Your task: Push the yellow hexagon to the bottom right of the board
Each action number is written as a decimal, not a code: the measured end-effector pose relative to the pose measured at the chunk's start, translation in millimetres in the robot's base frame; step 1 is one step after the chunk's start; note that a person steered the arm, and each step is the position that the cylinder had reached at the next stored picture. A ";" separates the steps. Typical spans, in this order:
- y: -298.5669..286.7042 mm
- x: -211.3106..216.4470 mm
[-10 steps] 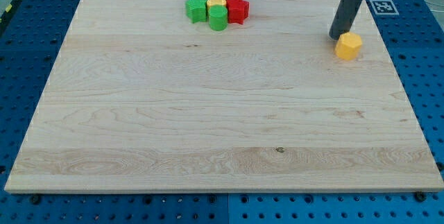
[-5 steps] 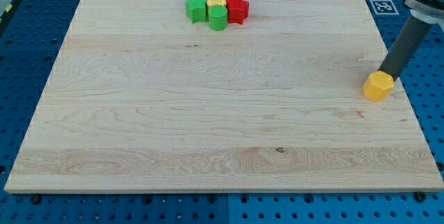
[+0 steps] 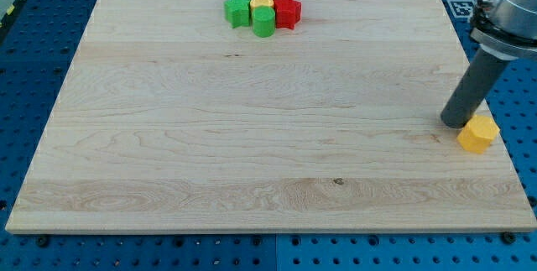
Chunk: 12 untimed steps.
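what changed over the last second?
The yellow hexagon slid from the board's upper right down and to the view's right, now near the right edge. My tip followed it and sits just to its upper left. The cluster of red, green, blue and yellow blocks at the view's top did not move.

Straight dark grey cylindrical rod ending in my tip (image 3: 456,123), fitted above into a lighter grey, black-banded collar.
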<state>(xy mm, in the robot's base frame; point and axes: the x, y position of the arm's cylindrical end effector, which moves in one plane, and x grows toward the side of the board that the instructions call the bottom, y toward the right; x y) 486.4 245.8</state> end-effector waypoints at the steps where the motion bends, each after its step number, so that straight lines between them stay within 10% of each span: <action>1: 4.2 -13.6; 12: -21.2 77.4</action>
<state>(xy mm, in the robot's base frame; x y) 563.8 224.7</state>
